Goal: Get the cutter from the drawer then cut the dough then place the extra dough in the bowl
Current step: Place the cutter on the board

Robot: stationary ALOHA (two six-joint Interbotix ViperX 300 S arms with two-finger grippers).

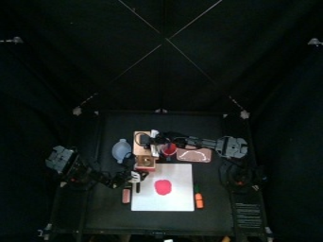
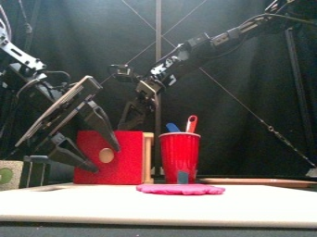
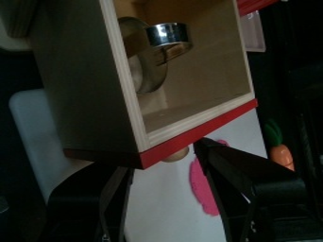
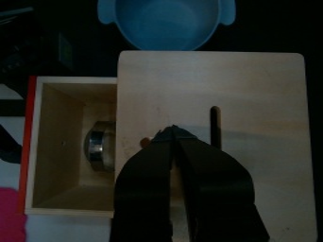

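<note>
Taking the back curtain as twelve o'clock, the small black table (image 1: pixel 108 216) carries a white rectangular cutting board (image 1: pixel 184 176), lying flat from the middle toward six o'clock. At about ten o'clock sits a round blue-grey bowl (image 4: pixel 164 24) with two small handles. Just beside it, nearer twelve, stands a pale wooden box (image 4: pixel 252 104), its red-fronted drawer pulled out toward six. A red plastic cup (image 2: pixel 180 155) stands near twelve, behind the board. At one o'clock lies a flat pinkish tray (image 1: pixel 190 151). Off the board's edge at four o'clock lies a small orange thing (image 1: pixel 127 197), too small to name.
</note>
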